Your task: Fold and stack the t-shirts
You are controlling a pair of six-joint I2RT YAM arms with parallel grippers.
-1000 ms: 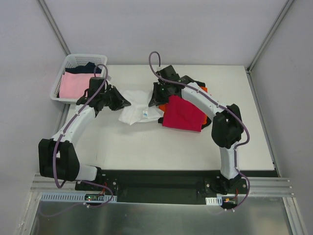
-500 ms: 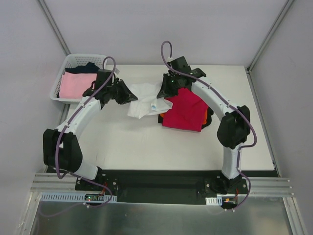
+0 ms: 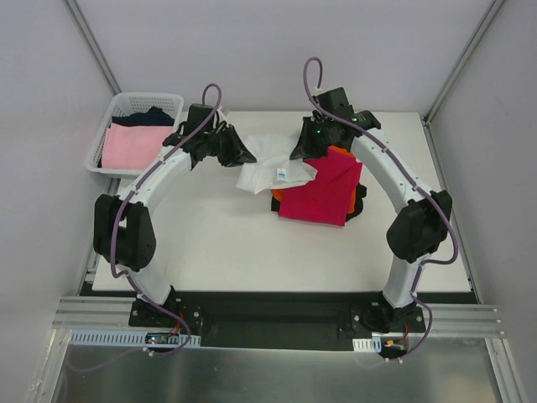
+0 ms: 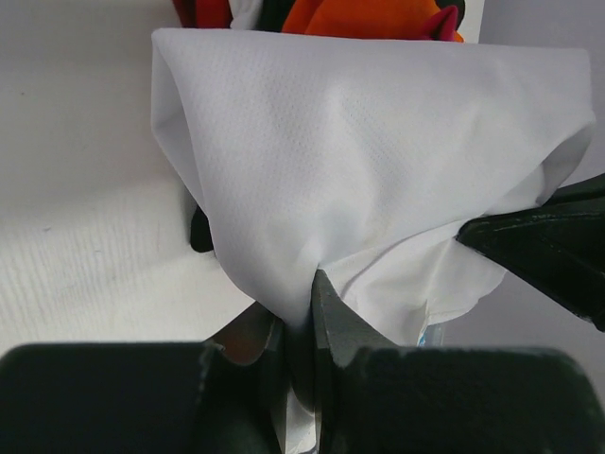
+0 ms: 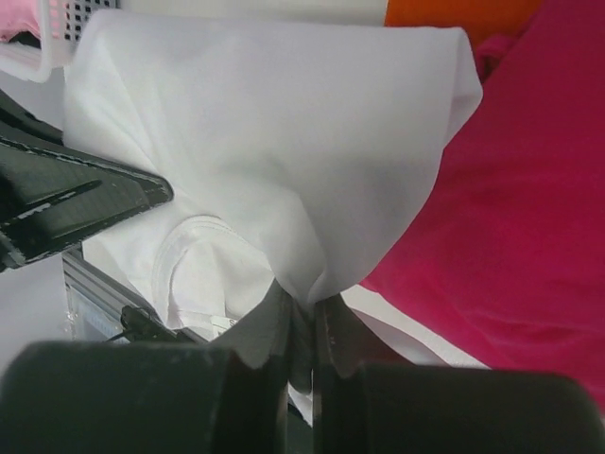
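Observation:
A white t-shirt (image 3: pixel 270 168) hangs stretched between my two grippers at the far middle of the table. The left gripper (image 3: pixel 243 157) is shut on one gathered corner (image 4: pixel 307 303), and the right gripper (image 3: pixel 304 154) is shut on the other (image 5: pixel 307 307). The white cloth (image 4: pixel 378 161) (image 5: pixel 265 123) sags in a fold between them. Its right part lies over a stack with a folded magenta-red t-shirt (image 3: pixel 319 193) (image 5: pixel 529 208) on top. An orange t-shirt (image 3: pixel 343 154) (image 4: pixel 369 17) and a black one (image 3: pixel 362 201) peek from under the magenta-red one.
A white lattice basket (image 3: pixel 134 102) stands off the table's far left corner, holding a pale pink shirt (image 3: pixel 130 144) and a navy one (image 3: pixel 151 116). Grey walls close in the back and sides. Bare table (image 3: pixel 218 243) stretches in front of the stack.
Both arms have swung away from their bases and to the right, carrying the white t-shirt lifted and stretched between them toward the magenta-red stack. Both grips stayed shut.

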